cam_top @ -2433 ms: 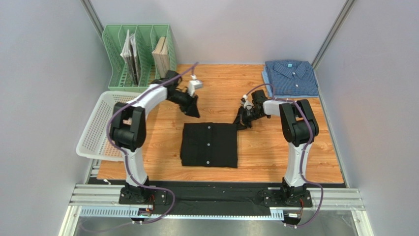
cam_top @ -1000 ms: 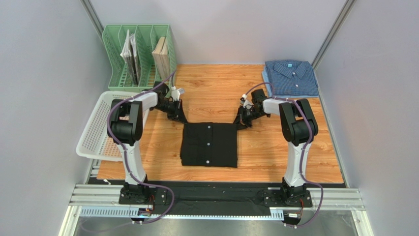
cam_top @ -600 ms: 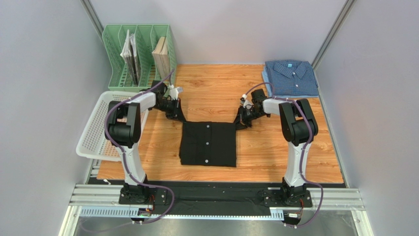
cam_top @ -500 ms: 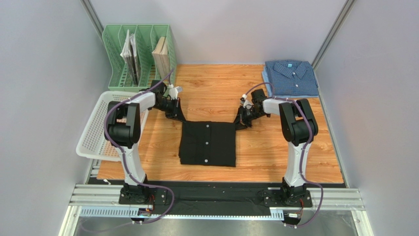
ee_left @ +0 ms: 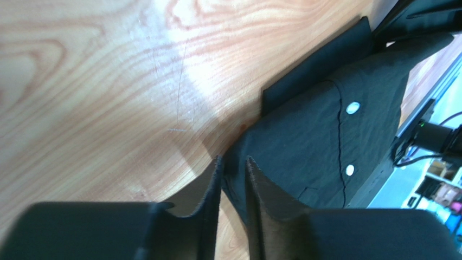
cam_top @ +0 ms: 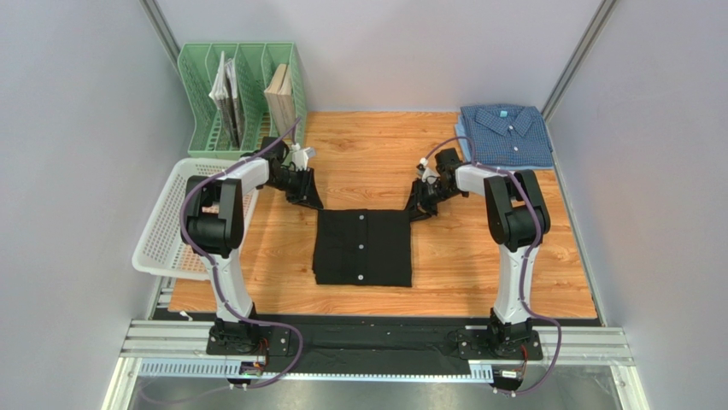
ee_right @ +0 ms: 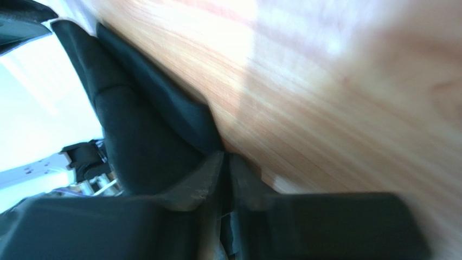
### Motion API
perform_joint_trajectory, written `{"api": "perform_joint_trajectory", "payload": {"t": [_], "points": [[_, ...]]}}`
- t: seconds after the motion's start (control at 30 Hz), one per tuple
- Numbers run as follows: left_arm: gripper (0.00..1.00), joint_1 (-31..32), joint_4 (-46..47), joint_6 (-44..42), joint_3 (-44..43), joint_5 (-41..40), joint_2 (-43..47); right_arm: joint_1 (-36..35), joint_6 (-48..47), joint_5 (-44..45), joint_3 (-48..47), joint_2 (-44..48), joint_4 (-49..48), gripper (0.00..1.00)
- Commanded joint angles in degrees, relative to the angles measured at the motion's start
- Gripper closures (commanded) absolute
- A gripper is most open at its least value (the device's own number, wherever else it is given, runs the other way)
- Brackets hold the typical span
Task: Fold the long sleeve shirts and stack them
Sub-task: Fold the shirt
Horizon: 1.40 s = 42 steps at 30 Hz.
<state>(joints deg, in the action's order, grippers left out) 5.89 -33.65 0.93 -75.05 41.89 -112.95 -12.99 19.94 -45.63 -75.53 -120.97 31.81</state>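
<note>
left arm has come down from its raised pose. left end effector (cam_top: 306, 195) sits low at the far-left corner of the black shirt (cam_top: 363, 248), fingers (ee_left: 209, 189) slightly apart at the cloth edge, letting it go. right end effector (cam_top: 418, 203) at the far-right corner, nudged slightly farther, opening to let go of the fabric too. black shirt lies folded, buttons up, mid worktop (cam_top: 478, 273). blue shirt (cam_top: 504, 135) folded at the far-right corner, well apart. green file rack (cam_top: 243, 94) far left; white basket (cam_top: 175, 226) at left edge.
</note>
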Motion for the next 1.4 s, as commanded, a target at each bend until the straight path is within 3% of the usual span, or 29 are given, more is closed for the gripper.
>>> {"api": "perform_joint_trajectory", "payload": {"t": [0.0, 0.1, 0.13, 0.2, 0.27, 0.33, 0.5, 0.6, 0.73, 0.93, 1.1, 1.17, 1.27, 1.37], "points": [[0.63, -0.53, 0.78, -3.21, -3.61, 0.66, 6.41, 3.31, -7.62, 6.52, -8.82, 2.31, 6.03, 0.69], [0.60, -0.44, 1.04, -6.02, -2.48, -0.31, 12.56, 5.77, -11.93, 6.16, -13.23, 6.52, 13.50, 0.54], [0.60, -0.53, 1.30, -6.37, -1.78, 0.03, 14.23, 6.40, -15.25, 6.08, -16.29, 7.49, 15.37, 0.43], [0.52, -0.36, 2.09, -5.42, 1.55, 2.92, 18.80, 7.45, -19.22, 5.90, -19.38, 9.60, 21.60, 0.39], [0.50, 0.52, 2.53, -3.84, 5.58, 8.00, 21.61, 7.28, -20.92, 1.61, -19.49, 12.58, 23.90, 0.40], [0.49, 1.84, 3.15, -2.16, 8.15, 10.05, 22.68, 5.88, -17.51, -5.91, -13.81, 14.87, 21.90, 0.43], [0.48, 5.88, 6.67, -1.19, 11.68, 13.83, 18.92, -2.28, -6.41, -13.26, -4.02, 15.68, 8.02, 0.50], [0.48, 5.89, 3.16, -2.41, 6.33, 12.61, 11.45, -4.23, -5.62, -12.65, -2.52, 9.98, 4.49, 0.56], [0.49, 5.36, 2.18, -1.64, 1.93, 8.83, 3.19, -2.83, -7.02, -5.03, -4.01, 0.85, 2.56, 0.59], [0.52, 5.18, 1.84, 4.87, 0.95, 4.52, -3.59, -0.89, -7.11, 5.00, -13.22, -7.69, 3.08, 0.60], [0.53, 8.69, -1.76, 0.68, 4.55, 5.04, -0.62, -3.43, -9.65, 11.51, -23.42, -12.01, 7.12, 0.59], [0.52, 9.49, -2.04, -0.84, 7.18, 6.96, 4.12, -4.49, -13.06, 9.78, -25.89, -10.88, 9.83, 0.56], [0.48, 7.12, 0.94, -0.84, 10.09, 12.06, 12.55, -4.94, -18.59, 4.41, -23.45, -3.07, 11.60, 0.50], [0.42, 5.80, 4.01, -1.64, 8.52, 6.74, 17.49, -5.29, -23.10, 7.21, -21.60, 5.26, 14.23, 0.47]]}}
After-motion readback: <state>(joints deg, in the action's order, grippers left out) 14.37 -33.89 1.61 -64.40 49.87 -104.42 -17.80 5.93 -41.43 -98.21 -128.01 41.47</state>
